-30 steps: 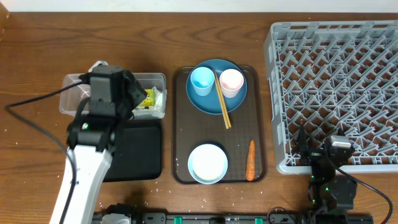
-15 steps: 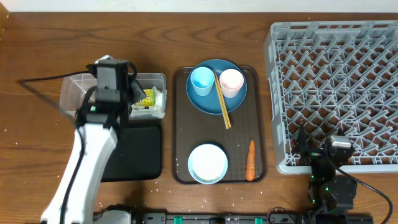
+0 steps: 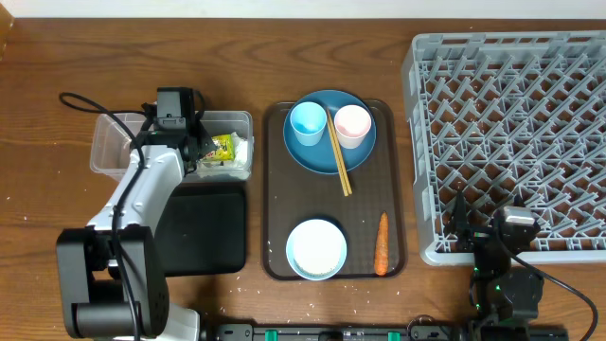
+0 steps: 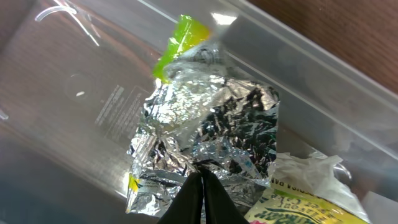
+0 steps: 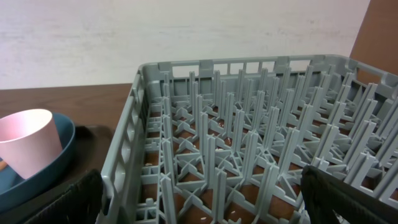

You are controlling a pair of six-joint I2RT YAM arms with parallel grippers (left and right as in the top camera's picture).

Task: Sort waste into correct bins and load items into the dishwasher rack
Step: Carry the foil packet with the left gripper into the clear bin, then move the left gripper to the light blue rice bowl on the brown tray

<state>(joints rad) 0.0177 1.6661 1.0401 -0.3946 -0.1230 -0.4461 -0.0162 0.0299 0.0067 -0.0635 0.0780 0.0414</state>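
In the clear tub (image 3: 109, 152), the left gripper (image 4: 202, 186) is pinched shut.
The dishwasher rack (image 3: 511, 142) fills the right side, with the right gripper (image 5: 202, 196) gaping empty at its near corner. In the tub, the silvery foil scrap (image 4: 205, 130) lies over the yellow-green snack wrapper (image 4: 183, 40). The closed tips sit at the foil's lower edge, grip unclear.
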